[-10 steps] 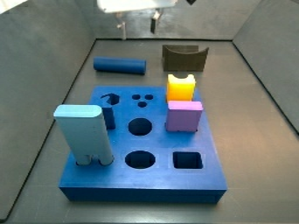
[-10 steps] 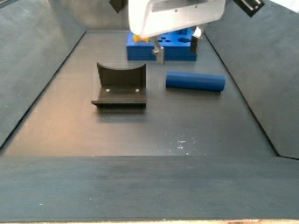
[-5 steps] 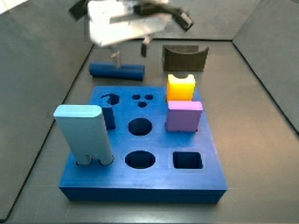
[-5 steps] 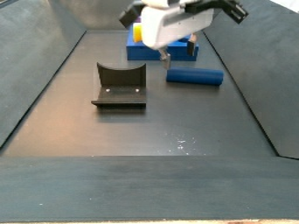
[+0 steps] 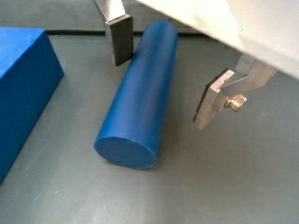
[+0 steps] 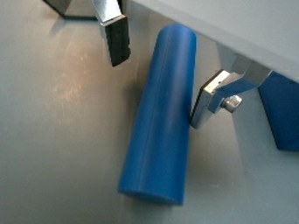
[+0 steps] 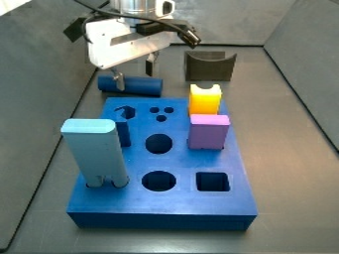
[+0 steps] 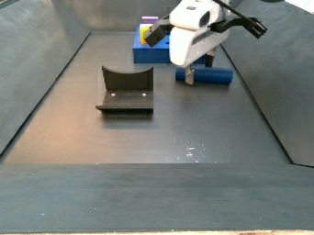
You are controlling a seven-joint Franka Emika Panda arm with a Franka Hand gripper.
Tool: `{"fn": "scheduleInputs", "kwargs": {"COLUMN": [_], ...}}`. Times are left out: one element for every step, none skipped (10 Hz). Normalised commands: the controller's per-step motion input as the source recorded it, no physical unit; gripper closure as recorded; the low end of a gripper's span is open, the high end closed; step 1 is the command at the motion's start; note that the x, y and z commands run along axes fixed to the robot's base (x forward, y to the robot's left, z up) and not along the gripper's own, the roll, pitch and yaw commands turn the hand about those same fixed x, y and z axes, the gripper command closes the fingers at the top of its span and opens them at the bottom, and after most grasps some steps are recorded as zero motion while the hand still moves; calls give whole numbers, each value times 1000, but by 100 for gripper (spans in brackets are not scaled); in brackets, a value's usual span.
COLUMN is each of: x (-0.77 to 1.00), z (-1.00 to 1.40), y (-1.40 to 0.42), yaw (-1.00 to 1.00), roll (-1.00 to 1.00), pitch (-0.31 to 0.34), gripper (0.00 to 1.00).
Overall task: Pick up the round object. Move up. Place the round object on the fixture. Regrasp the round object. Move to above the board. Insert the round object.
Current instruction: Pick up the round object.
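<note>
A dark grey floor (image 8: 147, 156) lies between sloping grey walls (image 8: 43, 83).

- The gripper (image 7: 133, 73), hanging high near the bench's far edge a second earlier, is dropping low over the round object (image 8: 211, 76).
- Its open fingers (image 5: 119, 40) are now straddling the round object (image 5: 139, 91) in both wrist views (image 6: 163, 124), one plate on each side, apparently not yet touching.

The hand (image 5: 163, 72) straddles the round object (image 5: 142, 91) lying on the counter (image 5: 233, 184), fingers (image 5: 119, 39) apart, not touching it.
</note>
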Motion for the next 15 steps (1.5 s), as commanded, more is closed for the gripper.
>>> {"fn": "scheduleInputs", "kwargs": {"x": [-163,-197,-203,-160,-143,-94,0,0,0,0,0,0,0,0,0], "z": [-217,-260,-231,-3,0,0,0,0,0,0,0,0,0,0,0], "y": [-3,0,0,91,211,0,0,0,0,0,0,0,0,0,0], "yaw": [191,186,169,111,71,46,0,0,0,0,0,0,0,0,0], "roll": [13,6,0,0,-1,0,0,0,0,0,0,0,0,0,0], "pitch": [-41,-56,-54,0,0,0,0,0,0,0,0,0,0,0,0], "gripper": [0,0,0,0,0,0,0,100,100,100,100,100,100,100,100]}}
